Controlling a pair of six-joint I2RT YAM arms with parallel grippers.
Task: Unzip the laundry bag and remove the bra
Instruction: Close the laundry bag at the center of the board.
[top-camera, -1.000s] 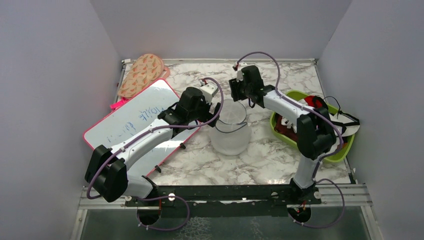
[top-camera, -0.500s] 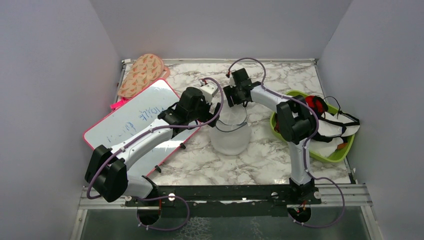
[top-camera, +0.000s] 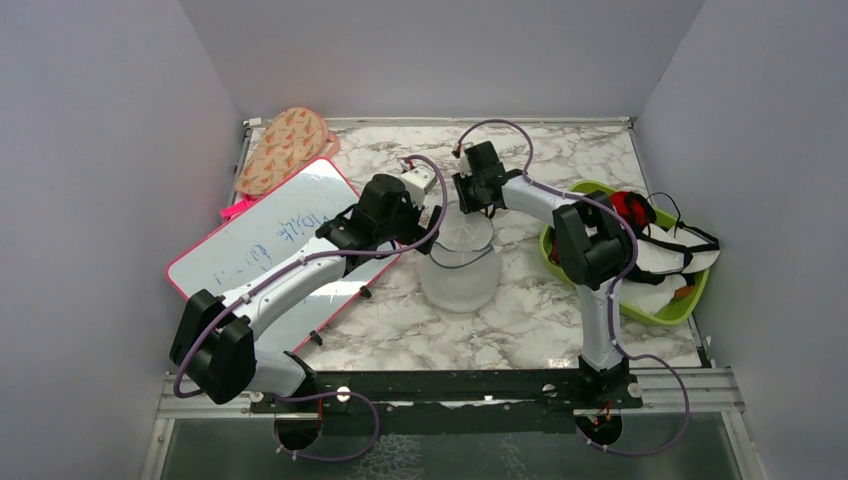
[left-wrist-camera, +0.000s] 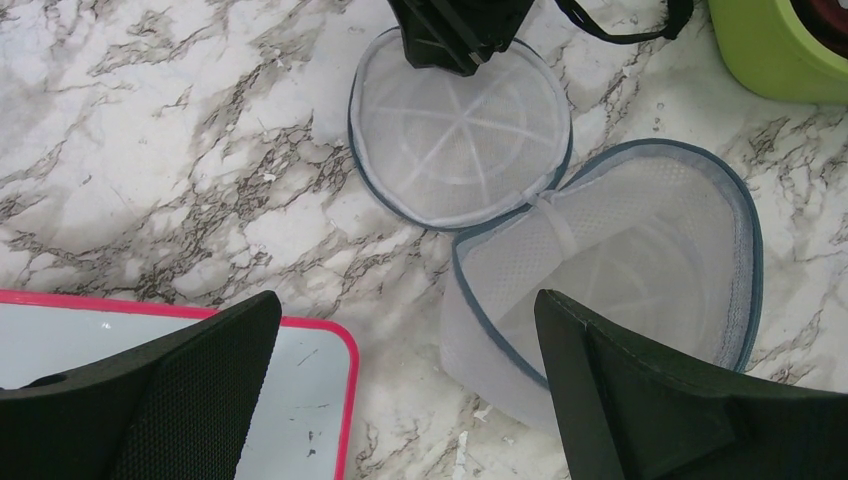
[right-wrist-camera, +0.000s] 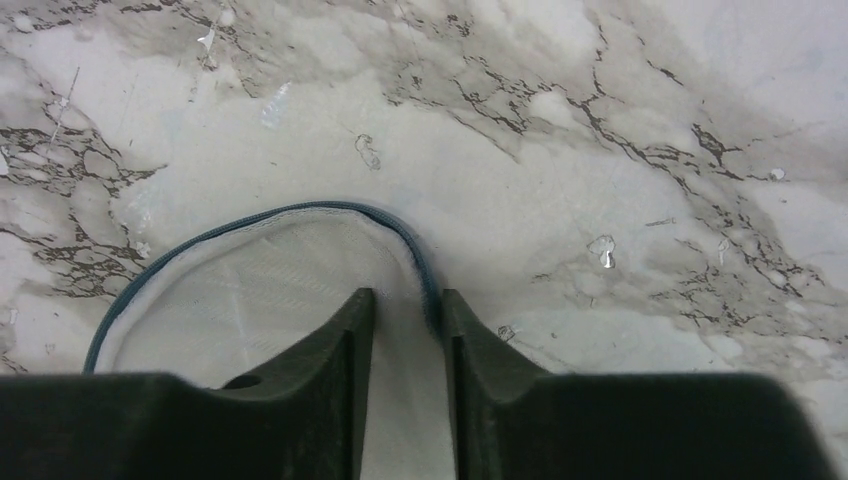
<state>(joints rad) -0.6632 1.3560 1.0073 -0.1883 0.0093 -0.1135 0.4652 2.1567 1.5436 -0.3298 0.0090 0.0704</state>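
Tabletop (top-camera: 540, 310): grey-veined white marble that fills the middle of the top view.
Whiteboard (top-camera: 260, 245): pink-framed, lies flat at the left of the top view with faint blue writing on it; the left arm reaches across it.
Tray (top-camera: 668, 316): lime green, at the right edge of the tabletop, piled with clothing.
Laundry bag (top-camera: 460, 270): white mesh drum standing at the centre of the tabletop with its mouth open. The left wrist view shows only mesh and pale ribs inside.
Lid (left-wrist-camera: 460, 140): round mesh disc with a blue-grey zipper rim, folded back flat on the marble beyond the drum and joined to it by a white strip.
Left gripper (left-wrist-camera: 405, 310): fingers spread wide, hanging above the drum and lid, touching neither.
Right gripper (top-camera: 468, 203): fingers nearly together, pinched on the lid's far rim; the wrist view shows the zipper edge running between them.
Orange-patterned cloth item (top-camera: 283, 148): in the upper left corner, beyond the whiteboard.
White cloth (top-camera: 655, 262): in the tray.
Bra (top-camera: 693, 238): black straps draped over the white cloth at the tray's far right side, well apart from the bag.
Red cloth (top-camera: 627, 205): at the tray's far end.
Pink marker (top-camera: 235, 208): at the whiteboard's far left edge.
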